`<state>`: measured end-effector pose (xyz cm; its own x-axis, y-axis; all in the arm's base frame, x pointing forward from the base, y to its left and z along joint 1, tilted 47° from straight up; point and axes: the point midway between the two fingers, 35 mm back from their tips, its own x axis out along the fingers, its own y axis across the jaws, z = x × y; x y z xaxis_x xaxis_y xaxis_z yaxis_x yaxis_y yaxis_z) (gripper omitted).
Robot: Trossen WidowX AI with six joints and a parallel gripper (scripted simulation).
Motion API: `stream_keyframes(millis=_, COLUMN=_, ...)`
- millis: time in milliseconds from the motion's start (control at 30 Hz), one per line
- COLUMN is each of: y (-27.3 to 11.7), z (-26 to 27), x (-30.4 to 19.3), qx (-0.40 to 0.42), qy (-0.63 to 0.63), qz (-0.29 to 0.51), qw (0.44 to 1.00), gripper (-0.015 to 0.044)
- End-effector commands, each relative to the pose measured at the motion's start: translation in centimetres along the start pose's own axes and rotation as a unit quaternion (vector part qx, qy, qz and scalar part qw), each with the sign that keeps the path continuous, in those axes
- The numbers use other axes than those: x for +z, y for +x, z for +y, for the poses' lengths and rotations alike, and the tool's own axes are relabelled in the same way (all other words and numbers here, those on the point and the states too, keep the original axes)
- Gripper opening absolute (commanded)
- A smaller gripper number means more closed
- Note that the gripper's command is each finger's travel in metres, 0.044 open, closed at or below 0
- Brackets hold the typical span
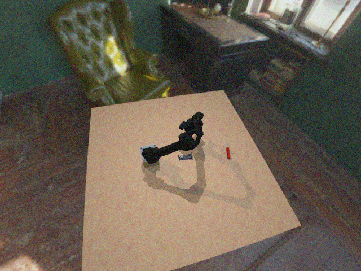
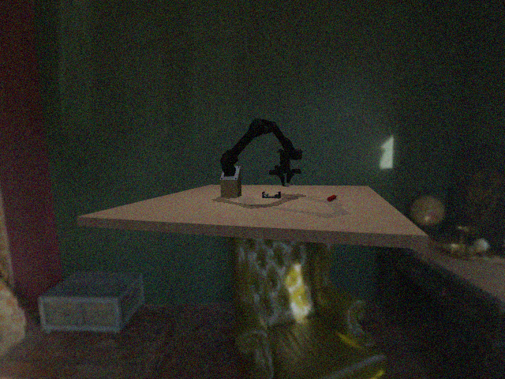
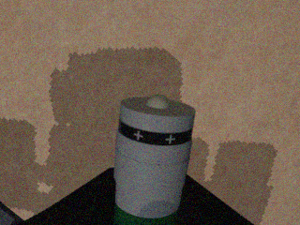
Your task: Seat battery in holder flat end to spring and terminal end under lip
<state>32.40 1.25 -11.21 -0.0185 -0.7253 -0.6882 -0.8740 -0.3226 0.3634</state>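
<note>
The battery (image 3: pixel 152 161) is light grey with a black plus-marked band, a raised terminal and a green part at the bottom of the wrist view. The terminal end points up the wrist view. My gripper (image 3: pixel 146 182) (image 2: pixel 286 185) is shut on the battery, with one dark finger on each side. It holds the battery above the table, behind and to the right of the holder in the exterior view. The battery's flat end is out of the wrist view. The small dark holder (image 1: pixel 185 157) (image 2: pixel 271 197) lies on the table with its raised ends up. It looks empty.
A red-handled tool (image 1: pixel 228 153) (image 2: pixel 331 198), possibly a screwdriver, lies on the table (image 1: pixel 140 227) (image 2: pixel 162 220) to the right of the holder. The arm's base (image 1: pixel 150 154) (image 2: pixel 230 186) stands left of the holder. A grey corner shows at the wrist view's lower left.
</note>
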Motion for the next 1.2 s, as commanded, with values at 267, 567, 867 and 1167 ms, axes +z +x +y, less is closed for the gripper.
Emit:
stream_keyframes(millis=267, y=-1.1, z=2.6, x=-2.5, qx=0.003, qy=0.267, qz=-0.002, qw=0.964, gripper=0.0083)
stream_keyframes(millis=567, y=-1.8, z=5.0, x=-4.4, qx=0.003, qy=0.488, qz=-0.001, qw=0.873, gripper=0.0083)
stream_keyframes(millis=867, y=-2.3, z=7.6, x=-6.0, qx=0.003, qy=0.680, qz=0.000, qw=0.733, gripper=0.0083)
stream_keyframes(millis=1167, y=-2.6, z=10.3, x=-7.2, qx=0.003, qy=0.835, qz=0.001, qw=0.551, gripper=0.0083)
